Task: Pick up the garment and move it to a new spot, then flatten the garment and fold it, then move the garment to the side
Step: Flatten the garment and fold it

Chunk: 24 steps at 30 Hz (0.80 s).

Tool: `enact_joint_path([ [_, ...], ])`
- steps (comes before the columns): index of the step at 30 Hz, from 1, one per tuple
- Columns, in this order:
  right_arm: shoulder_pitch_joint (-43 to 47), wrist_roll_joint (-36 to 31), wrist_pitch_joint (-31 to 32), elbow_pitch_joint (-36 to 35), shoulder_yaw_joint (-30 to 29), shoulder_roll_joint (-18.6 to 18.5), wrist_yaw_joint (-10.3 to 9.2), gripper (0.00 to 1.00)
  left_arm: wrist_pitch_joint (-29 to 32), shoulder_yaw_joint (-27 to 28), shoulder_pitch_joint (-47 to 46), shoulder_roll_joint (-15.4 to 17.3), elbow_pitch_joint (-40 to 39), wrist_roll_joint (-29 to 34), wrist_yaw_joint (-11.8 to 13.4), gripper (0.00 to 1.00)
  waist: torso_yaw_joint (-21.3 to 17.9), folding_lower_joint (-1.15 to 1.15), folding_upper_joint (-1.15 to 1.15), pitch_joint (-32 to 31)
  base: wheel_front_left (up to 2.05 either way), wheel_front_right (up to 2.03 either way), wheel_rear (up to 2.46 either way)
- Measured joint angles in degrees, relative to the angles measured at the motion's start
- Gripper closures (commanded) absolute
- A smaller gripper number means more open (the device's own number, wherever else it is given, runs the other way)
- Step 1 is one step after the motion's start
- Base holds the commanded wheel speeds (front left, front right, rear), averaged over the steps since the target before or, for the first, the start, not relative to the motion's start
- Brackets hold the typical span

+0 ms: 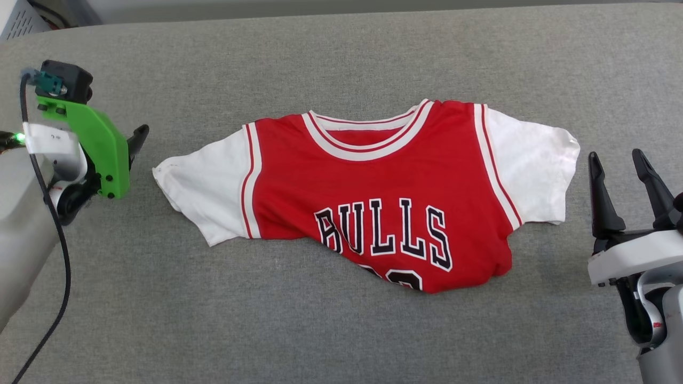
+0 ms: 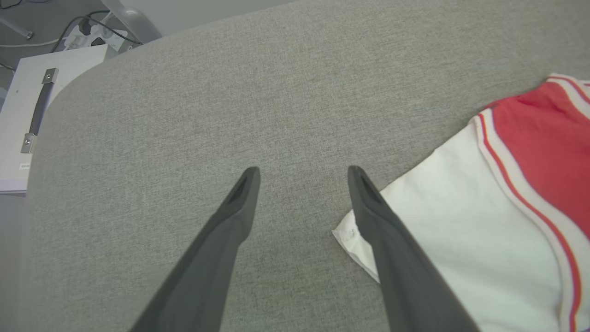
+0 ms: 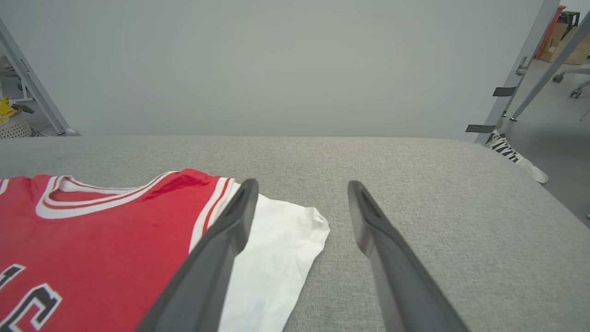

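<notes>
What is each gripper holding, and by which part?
Nothing. The left gripper and right gripper both stand open and empty; the garment lies loose on the grey surface between them.

garment [image 1: 384, 181]: red body, white sleeves, red-and-white striped trim; lettering printed black, outlined in white
table cover [image 1: 341, 330]: grey, finely flecked
bracket [image 1: 104, 146]: bright green
shoe [image 3: 509, 153]: possibly black-and-white striped

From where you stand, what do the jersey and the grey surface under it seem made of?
The garment: soft matte knit cloth, maybe cotton or polyester; it wrinkles and drapes. The grey surface: matte woven fabric, judging by its fine flecked weave; its core is hidden.
</notes>
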Motion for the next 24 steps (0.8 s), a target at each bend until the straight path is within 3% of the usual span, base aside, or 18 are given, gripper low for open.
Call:
enact_joint_path([
  [13,0.7,0.0,0.5,-1.1,0.5,-0.2,0.00,0.00,22.7,-2.6,-6.8,2.6,-8.6,-5.7,-0.2,0.00,0.0,0.00,0.00,1.1,0.00,0.00,0.00],
  [24,-0.1,0.0,0.5,-1.1,0.7,-0.1,0.00,0.00,27.4,-4.3,-4.8,3.1,-6.2,-8.4,-0.2,0.00,-2.4,0.00,0.00,4.2,0.00,0.00,0.00],
])
